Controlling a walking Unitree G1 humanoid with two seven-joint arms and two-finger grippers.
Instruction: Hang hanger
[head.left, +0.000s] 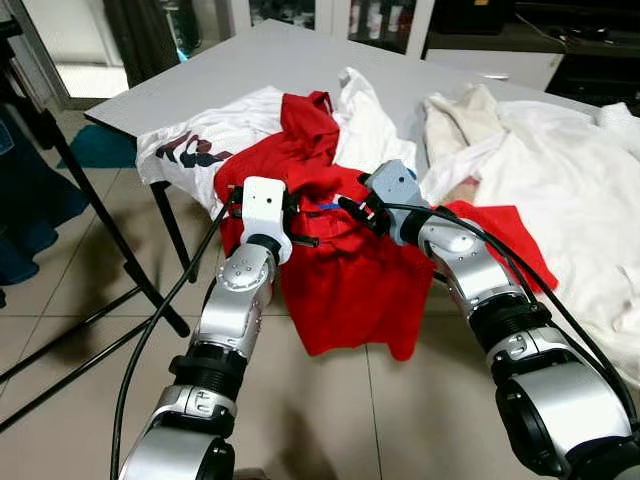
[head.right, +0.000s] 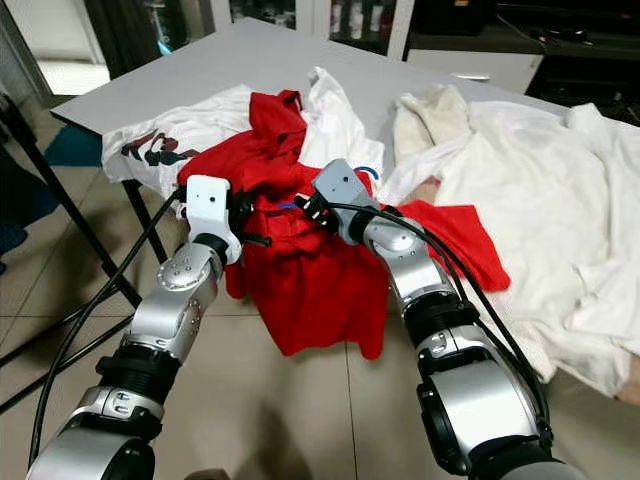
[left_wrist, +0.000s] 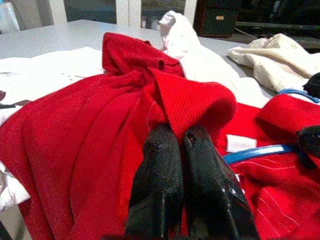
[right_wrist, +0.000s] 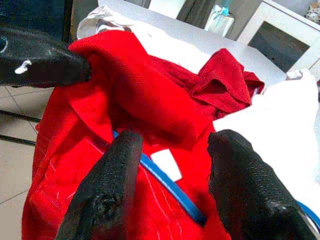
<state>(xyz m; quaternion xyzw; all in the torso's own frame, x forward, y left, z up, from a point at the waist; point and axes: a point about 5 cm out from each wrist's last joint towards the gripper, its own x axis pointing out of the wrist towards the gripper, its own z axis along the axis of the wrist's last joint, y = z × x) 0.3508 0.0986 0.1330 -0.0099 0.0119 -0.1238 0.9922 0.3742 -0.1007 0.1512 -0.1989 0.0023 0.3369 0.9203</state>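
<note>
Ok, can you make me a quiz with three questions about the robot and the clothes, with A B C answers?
1. Where is the red shirt?
A. Hanging over the table edge
B. Flat on the floor
C. On a chair

2. What colour is the hanger inside the shirt?
A. Green
B. Blue
C. Yellow

3. What is the left end effector doing?
A. Wide open in the air
B. Holding a cup
C. Pinching the shirt's collar

Answers:
1. A, the shirt lies on the grey table and droops past its edge toward the floor.
2. B, a blue bar shows by the white label in both wrist views.
3. C, its two black fingers are closed on the red fabric, while the right end effector is open over the hanger.
</note>
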